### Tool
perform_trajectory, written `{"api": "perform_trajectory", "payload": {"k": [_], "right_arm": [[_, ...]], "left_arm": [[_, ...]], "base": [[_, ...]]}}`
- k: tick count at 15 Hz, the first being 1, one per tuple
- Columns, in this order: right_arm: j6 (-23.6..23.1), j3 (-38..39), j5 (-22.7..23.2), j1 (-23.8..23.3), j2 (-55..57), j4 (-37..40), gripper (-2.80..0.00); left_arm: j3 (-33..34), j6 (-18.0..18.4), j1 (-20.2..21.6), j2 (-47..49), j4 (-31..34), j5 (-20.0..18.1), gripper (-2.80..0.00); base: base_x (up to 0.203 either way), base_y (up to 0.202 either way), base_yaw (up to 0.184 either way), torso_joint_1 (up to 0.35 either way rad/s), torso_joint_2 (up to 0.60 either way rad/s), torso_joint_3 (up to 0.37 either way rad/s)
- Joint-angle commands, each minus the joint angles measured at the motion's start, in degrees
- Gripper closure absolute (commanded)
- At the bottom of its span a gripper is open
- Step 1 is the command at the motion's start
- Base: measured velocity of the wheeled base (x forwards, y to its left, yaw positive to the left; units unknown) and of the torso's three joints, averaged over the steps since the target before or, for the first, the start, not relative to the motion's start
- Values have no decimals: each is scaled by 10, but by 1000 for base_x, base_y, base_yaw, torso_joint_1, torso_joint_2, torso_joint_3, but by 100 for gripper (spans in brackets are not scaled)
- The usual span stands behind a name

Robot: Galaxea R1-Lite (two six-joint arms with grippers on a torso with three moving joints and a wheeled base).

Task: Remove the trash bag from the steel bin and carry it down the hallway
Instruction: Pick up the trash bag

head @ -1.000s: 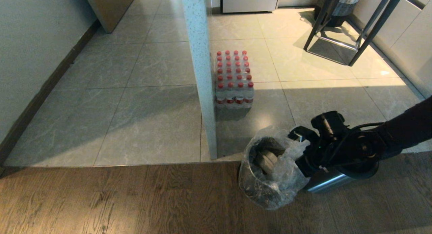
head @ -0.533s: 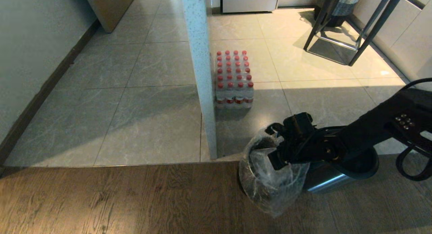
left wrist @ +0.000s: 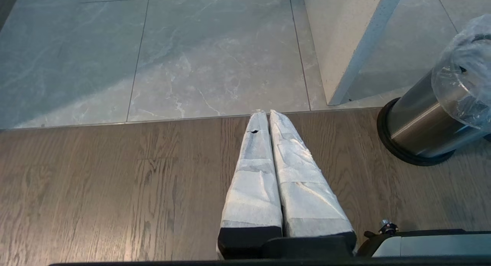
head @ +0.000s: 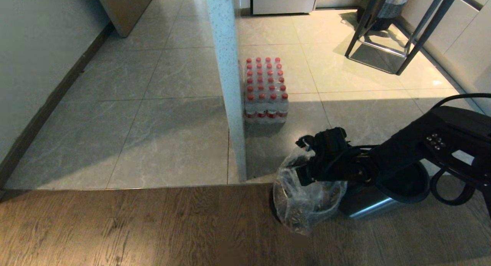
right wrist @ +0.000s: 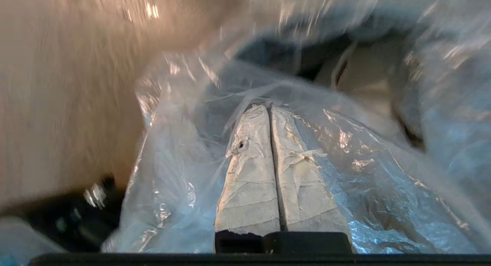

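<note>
Leaning over the steel bin (head: 368, 206), right gripper (right wrist: 270, 111) pinched shut on the trash bag (head: 303, 202) (seen only by wrist); left gripper (left wrist: 267, 114) closed, empty, beside bin.

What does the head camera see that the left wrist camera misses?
Only the head view: the right tool at the trash bag's top, a pack of red-capped bottles and a dark stool. Only the left wrist view: the left tool, shut over wood flooring. Both: the steel bin, bag, and white pillar.
</note>
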Motion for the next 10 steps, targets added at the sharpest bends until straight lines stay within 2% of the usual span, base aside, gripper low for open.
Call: {"api": "perform_trajectory", "payload": {"k": [1,4,7,10], "right_arm": [[25,-7,-1,1,11,-29,0],[45,6,-11,3,17,-98,0],[79,-30,-83,4,25,-114,0],[82,-25,-98,-5,10,-120,0]], "left_arm": [[0,0,0,0,0,0,0],[0,0,0,0,0,0,0],[0,0,0,0,0,0,0],[0,0,0,0,0,0,0]], "base": [[0,0,0,0,0,0],[0,0,0,0,0,0],[0,0,0,0,0,0],[0,0,0,0,0,0]]}}
